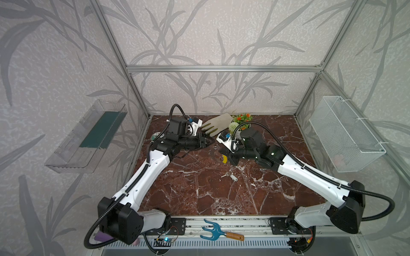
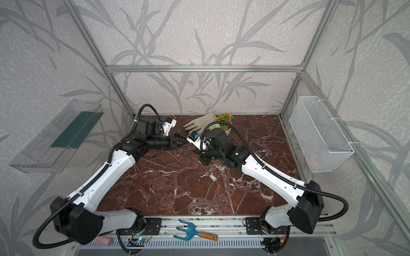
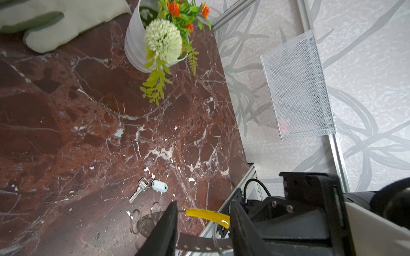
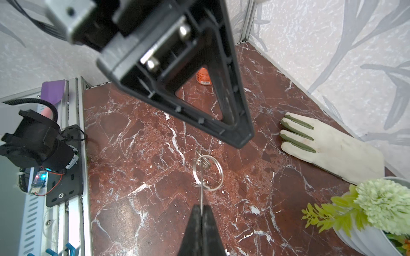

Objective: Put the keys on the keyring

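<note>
The keys (image 1: pixel 230 176) lie on the marble top between the arms, one silvery key with a white oblong tag (image 3: pixel 159 185). The keyring shows as a thin grey wire with a yellow sleeve (image 3: pixel 206 214) (image 1: pixel 224 159), held above the table. My right gripper (image 4: pixel 202 210) is shut on the wire, and small split rings (image 4: pixel 207 172) hang on it past the fingertips. My left gripper (image 3: pixel 204 228) stands open, its jaws empty and away from the yellow sleeve. In both top views the two grippers (image 1: pixel 208 141) (image 1: pixel 223 153) meet tip to tip at mid-table.
A pale glove (image 1: pixel 216 125) and a white flower pot (image 1: pixel 240 126) stand at the back. A round tin (image 1: pixel 156 136) lies behind the left arm. A blue hand rake (image 1: pixel 218 231) rests on the front rail. A wire basket (image 1: pixel 346 133) hangs on the right wall.
</note>
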Controlling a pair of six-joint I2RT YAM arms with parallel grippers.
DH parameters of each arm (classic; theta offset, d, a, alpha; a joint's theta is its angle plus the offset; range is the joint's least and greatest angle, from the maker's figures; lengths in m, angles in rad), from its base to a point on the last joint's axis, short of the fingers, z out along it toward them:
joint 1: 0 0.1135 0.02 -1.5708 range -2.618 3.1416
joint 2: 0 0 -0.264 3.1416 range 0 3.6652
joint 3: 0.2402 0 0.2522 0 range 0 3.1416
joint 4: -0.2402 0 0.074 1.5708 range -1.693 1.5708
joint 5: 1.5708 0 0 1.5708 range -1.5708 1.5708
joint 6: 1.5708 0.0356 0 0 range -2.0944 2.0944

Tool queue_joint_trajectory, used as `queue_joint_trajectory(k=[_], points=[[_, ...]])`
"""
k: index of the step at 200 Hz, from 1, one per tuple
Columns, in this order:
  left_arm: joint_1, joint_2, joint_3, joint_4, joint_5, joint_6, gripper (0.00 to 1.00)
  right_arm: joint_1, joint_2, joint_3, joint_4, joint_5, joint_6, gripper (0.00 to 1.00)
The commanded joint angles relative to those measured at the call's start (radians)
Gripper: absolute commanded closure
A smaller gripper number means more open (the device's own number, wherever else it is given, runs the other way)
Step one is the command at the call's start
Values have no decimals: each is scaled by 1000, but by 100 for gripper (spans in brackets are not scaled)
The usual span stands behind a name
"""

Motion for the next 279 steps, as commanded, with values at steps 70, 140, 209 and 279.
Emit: queue_joint_trajectory(k=[70, 140, 209, 279], points=[[-28, -5, -35, 19, 143, -37, 62, 11, 17, 4, 0, 68, -38, 100], [-58, -19, -28, 31, 156, -45, 68, 11, 23, -6, 12, 83, -32, 100], [-67, -11, -13, -63, 95, 31, 80, 10, 14, -11, 17, 79, -19, 100], [-72, -23, -8, -74, 41, 45, 94, 11, -5, -24, 21, 76, -1, 100]])
